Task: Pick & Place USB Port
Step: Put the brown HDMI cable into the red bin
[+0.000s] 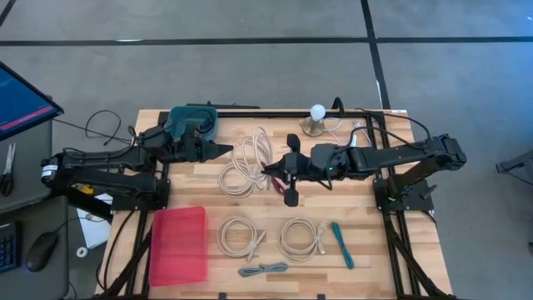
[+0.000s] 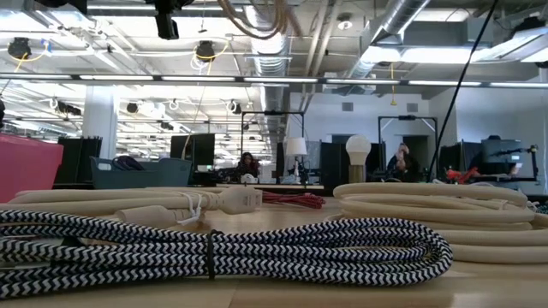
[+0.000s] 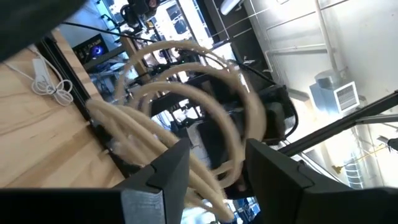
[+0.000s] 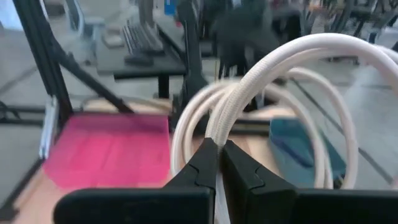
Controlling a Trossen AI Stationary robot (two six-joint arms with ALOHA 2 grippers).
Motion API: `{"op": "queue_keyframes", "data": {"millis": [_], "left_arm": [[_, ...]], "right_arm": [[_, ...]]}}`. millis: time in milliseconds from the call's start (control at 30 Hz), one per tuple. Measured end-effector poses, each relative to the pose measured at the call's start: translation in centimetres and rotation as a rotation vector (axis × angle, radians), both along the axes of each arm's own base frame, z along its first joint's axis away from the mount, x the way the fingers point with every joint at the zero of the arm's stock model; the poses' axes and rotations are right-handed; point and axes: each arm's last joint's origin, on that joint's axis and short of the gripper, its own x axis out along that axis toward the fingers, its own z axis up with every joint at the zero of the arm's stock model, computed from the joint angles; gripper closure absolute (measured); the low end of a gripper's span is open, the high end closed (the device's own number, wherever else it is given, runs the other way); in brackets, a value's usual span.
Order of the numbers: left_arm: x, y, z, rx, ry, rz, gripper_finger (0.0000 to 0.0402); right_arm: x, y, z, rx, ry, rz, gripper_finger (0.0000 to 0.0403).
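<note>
You have the cream cable coil (image 1: 245, 162) lifted over the middle of the table (image 1: 366, 250), the right gripper (image 4: 217, 163) pinched tight on a strand of it and the left gripper (image 3: 217, 168) with its jaws apart just short of other loops, so if the arms pull apart unevenly the loops may slip or spill out of the coil, or snag the red cable (image 1: 275, 184) beneath. The bundle's long axis runs roughly from the table's far edge toward the near one. I cannot tell which way its plug points.
</note>
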Motion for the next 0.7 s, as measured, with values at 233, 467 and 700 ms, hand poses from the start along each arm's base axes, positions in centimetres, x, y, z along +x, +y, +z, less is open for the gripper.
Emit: {"op": "queue_keyframes", "data": {"millis": [233,467,700], "left_arm": [[0.0,0.0,0.0,0.0,0.004,-0.001,0.0243],[0.0,0.0,-0.1,0.006,0.007,-0.001,0.0243],[0.0,0.0,-0.1,0.01,0.006,0.0,0.0243]], "right_arm": [[0.0,0.0,0.0,-0.003,0.015,-0.001,0.0403],[-0.9,-0.2,0.0,-0.018,0.066,-0.024,0.0403],[-1.6,-0.4,-0.1,-0.002,0.118,-0.056,0.0403]]}}
